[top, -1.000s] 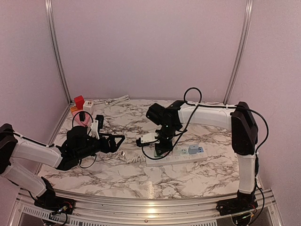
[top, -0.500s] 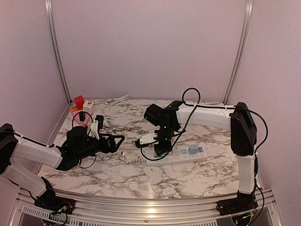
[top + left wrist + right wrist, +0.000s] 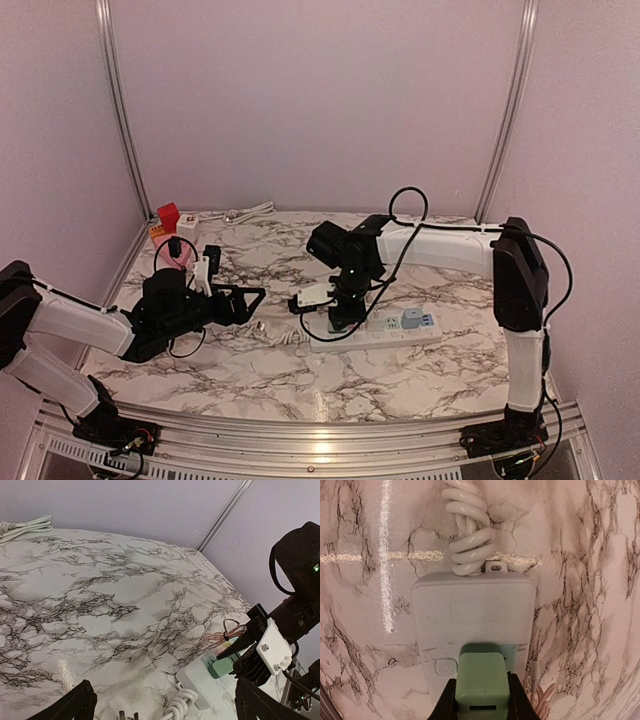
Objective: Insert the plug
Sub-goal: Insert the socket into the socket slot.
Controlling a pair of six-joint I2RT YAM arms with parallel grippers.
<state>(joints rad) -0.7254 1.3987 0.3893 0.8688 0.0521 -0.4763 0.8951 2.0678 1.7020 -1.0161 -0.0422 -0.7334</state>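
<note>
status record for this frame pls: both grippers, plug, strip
left gripper: open, empty, above the table
right gripper: shut on green plug
green plug: over the power strip, at the end by its coiled cord
seated: cannot tell
also on strip: grey adapter, farther along

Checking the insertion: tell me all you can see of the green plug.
The plug is a pale green, rounded boxy adapter, plastic-looking, with a small slot in its near face. The right gripper has its jaws shut on its sides, holding it at the cord end of the white strip. Its pins are hidden.
</note>
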